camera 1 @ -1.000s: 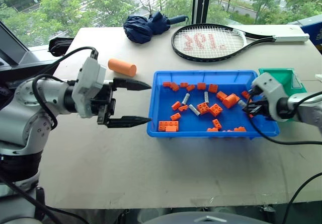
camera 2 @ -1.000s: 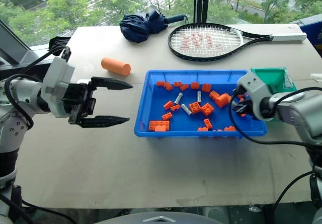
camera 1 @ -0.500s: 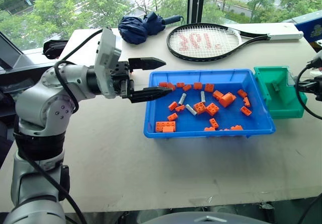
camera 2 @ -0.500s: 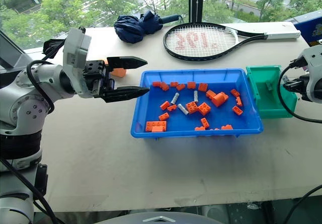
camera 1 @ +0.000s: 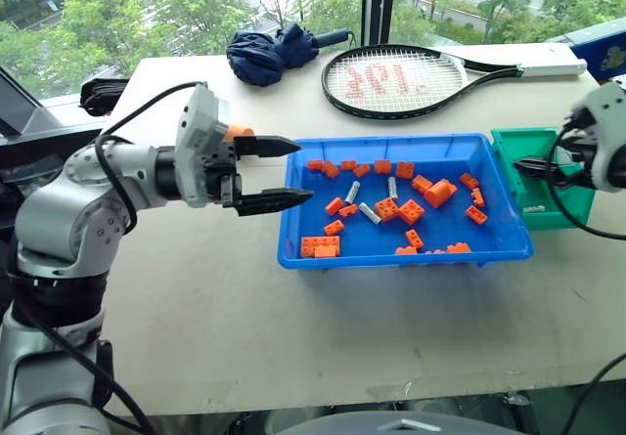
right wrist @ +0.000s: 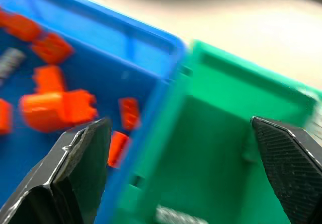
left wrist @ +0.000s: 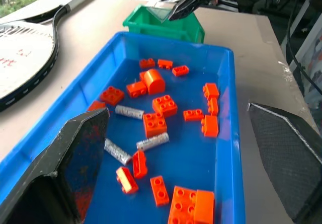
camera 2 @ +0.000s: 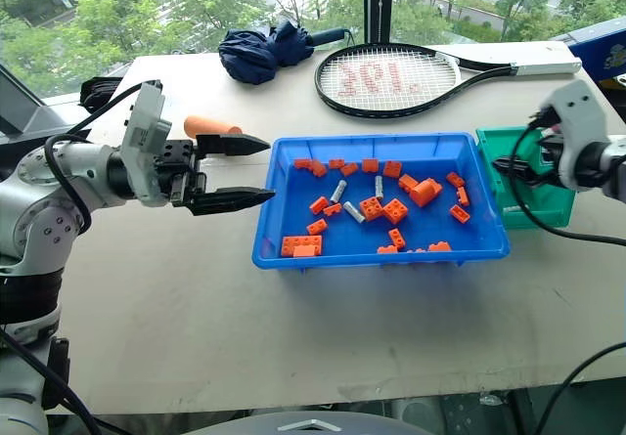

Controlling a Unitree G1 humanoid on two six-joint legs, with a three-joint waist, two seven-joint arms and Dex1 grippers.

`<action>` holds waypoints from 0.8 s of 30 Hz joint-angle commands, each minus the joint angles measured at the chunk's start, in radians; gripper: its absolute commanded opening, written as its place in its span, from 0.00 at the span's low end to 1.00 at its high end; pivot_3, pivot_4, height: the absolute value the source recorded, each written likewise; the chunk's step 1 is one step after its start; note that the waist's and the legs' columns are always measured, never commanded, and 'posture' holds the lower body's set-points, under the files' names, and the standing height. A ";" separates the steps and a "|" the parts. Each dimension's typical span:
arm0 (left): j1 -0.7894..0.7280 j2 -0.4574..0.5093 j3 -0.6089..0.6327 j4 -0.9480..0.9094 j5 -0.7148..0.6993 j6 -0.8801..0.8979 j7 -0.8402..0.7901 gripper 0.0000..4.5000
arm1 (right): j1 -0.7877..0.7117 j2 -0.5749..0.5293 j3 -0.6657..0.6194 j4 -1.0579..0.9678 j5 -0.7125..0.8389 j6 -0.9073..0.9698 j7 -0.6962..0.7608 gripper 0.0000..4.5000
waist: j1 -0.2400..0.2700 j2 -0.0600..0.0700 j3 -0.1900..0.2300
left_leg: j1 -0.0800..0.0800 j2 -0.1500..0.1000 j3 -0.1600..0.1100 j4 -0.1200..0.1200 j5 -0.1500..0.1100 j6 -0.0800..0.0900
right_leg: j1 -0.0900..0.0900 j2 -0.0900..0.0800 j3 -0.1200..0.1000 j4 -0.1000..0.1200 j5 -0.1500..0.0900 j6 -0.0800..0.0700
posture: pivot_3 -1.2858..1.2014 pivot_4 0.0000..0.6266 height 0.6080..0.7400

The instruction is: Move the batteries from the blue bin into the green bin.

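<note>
Left of centre, the left gripper (camera 1: 284, 174) is hovering with fingers spread and empty at the blue bin's (camera 1: 293, 249) left rim. Three batteries (camera 1: 376, 213) are lying among orange bricks (camera 1: 326, 246) mid-frame. At right, the right gripper (camera 1: 533, 168), unclenched, is hanging over the green bin (camera 1: 558, 215), where one battery (right wrist: 176, 216) is resting.

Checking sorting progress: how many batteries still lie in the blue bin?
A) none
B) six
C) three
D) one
C: three batteries lie among the orange bricks in the blue bin.
</note>
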 commanded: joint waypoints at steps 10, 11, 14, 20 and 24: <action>0.137 0.075 0.081 0.056 0.075 -0.151 -0.116 1.00 | -0.148 0.348 0.399 -0.042 -0.078 -0.077 -0.048 0.99 | -0.001 0.000 0.000 | -0.001 0.000 -0.002 0.001 0.000 0.000 | 0.000 0.000 -0.003 0.000 0.000 0.000 | 0.52 0.24 1.00; 0.142 0.076 0.085 0.051 0.073 -0.149 -0.113 1.00 | -0.165 0.370 0.418 -0.020 -0.094 -0.082 -0.053 0.99 | -0.001 0.000 0.000 | -0.001 0.000 -0.002 0.001 0.000 0.000 | 0.000 0.000 -0.003 0.000 0.000 0.000 | 0.52 0.24 1.00; 0.156 0.076 0.097 0.034 0.072 -0.145 -0.104 1.00 | -0.222 0.452 0.395 0.080 -0.128 -0.040 -0.130 0.99 | -0.001 -0.001 0.000 | -0.001 -0.001 -0.003 0.001 0.000 0.000 | -0.001 -0.001 -0.004 0.000 0.000 0.000 | 0.52 0.24 1.00; 0.171 0.073 0.109 0.006 0.062 -0.134 -0.092 1.00 | -0.254 0.523 0.334 0.182 -0.149 0.027 -0.193 0.81 | -0.003 -0.001 0.000 | -0.001 -0.001 -0.004 0.001 0.000 -0.001 | -0.001 -0.001 -0.006 0.000 0.000 0.000 | 0.52 0.24 1.00; 0.159 0.069 0.104 0.008 0.063 -0.135 -0.085 1.00 | -0.254 0.533 0.342 0.204 -0.167 0.060 -0.207 0.38 | -0.008 -0.001 0.000 | -0.001 -0.001 -0.004 0.001 0.001 -0.001 | -0.001 -0.001 -0.005 0.001 0.000 0.000 | 0.52 0.24 1.00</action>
